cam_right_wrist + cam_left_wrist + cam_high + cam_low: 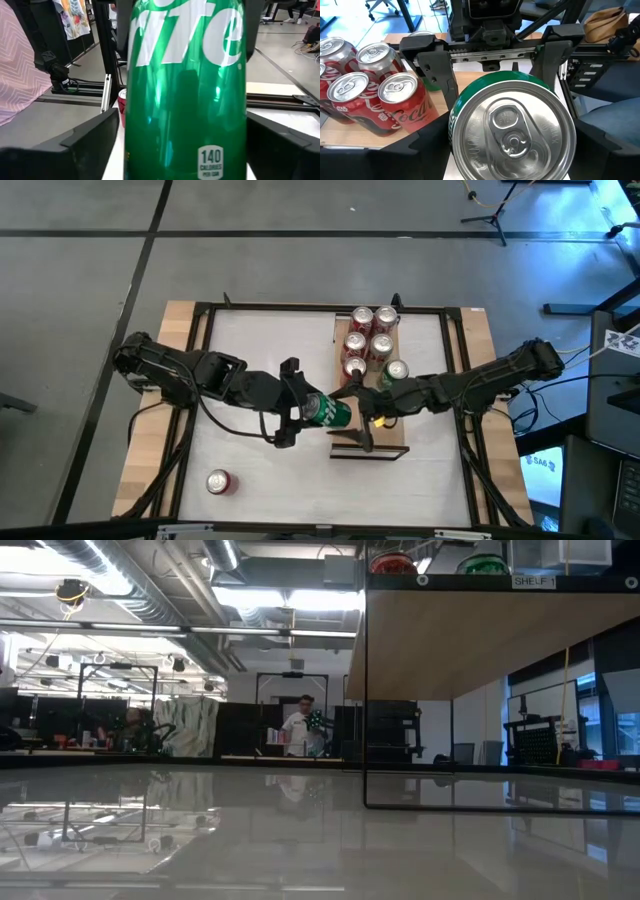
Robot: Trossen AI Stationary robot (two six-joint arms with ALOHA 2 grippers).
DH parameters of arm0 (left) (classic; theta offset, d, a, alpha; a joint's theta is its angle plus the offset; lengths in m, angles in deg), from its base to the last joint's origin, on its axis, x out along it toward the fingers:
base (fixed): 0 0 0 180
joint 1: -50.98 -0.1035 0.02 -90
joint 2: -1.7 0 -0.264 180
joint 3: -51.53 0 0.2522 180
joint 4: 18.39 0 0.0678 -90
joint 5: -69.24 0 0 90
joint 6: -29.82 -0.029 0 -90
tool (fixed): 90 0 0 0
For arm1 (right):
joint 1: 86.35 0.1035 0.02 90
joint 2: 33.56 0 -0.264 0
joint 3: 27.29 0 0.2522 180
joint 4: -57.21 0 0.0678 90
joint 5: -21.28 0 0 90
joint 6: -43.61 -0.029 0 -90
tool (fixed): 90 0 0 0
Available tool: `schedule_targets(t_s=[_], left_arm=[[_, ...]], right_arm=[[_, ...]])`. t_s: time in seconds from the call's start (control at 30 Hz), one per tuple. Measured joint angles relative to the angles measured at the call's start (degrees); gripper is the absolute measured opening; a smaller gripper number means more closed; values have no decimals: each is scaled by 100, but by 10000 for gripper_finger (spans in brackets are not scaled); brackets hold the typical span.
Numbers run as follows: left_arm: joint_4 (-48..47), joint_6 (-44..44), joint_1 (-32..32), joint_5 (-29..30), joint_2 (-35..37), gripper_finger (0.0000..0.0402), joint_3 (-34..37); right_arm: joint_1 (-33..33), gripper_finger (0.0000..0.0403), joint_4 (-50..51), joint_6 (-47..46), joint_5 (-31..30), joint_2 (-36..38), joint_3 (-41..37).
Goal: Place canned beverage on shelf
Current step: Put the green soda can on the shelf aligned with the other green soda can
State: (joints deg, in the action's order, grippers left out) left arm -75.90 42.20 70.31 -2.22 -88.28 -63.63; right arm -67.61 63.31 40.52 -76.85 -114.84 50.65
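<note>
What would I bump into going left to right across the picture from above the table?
Red can standing on the table → left gripper → green can it holds → right gripper, open around that can → green can standing on the shelf.

Left arm: reaches in from the left toward the middle, left gripper [304, 406] clamped with a finger on each side. Right arm: stretched in from the right, right gripper [356, 416] spread wide, facing the left.
</note>
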Motion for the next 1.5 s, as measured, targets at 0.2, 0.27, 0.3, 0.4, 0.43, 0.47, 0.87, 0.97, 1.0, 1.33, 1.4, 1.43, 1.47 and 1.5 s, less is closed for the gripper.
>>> schedule_targets(t_s=[0.2,0.27,0.3,0.4,0.43,0.47,0.87,0.97,1.0,1.33,1.4,1.43,1.47,1.5], left_arm=[[-15,-10,2,-15,0,284,0],[-18,-11,2,-17,0,288,0],[-20,-11,2,-17,-2,292,0],[-17,-9,2,-40,-2,308,0],[-15,-9,0,-75,0,314,0],[0,-8,-4,-115,-2,320,0],[-85,11,-2,-325,-2,331,-11],[-203,11,-2,-326,-2,333,-11],[-252,13,-2,-320,-2,334,-11],[509,72,-93,-13,2,332,695],[816,92,-110,20,2,333,932],[956,99,-111,22,0,334,1049],[1116,101,-111,22,-4,334,1156],[1284,100,-109,22,-3,334,1242]], right_arm=[[-7,308,9,-13,-6,0,0],[-7,292,11,-17,-6,0,0],[-7,292,13,-17,-6,0,0],[-7,292,11,-17,5,12,0],[-6,292,28,-29,5,40,0],[-3,292,66,-34,7,68,0],[9,293,1072,-248,211,805,-7],[9,293,1489,-356,183,1139,-7],[35,293,1637,-441,171,1265,-7],[1225,293,2401,-553,-1200,2330,-5],[1585,296,2469,-553,-1747,2440,-103],[1751,297,2462,-555,-2047,2483,-183],[1918,298,2460,-565,-2344,2521,-281],[2078,297,2468,-593,-2605,2563,-403]])
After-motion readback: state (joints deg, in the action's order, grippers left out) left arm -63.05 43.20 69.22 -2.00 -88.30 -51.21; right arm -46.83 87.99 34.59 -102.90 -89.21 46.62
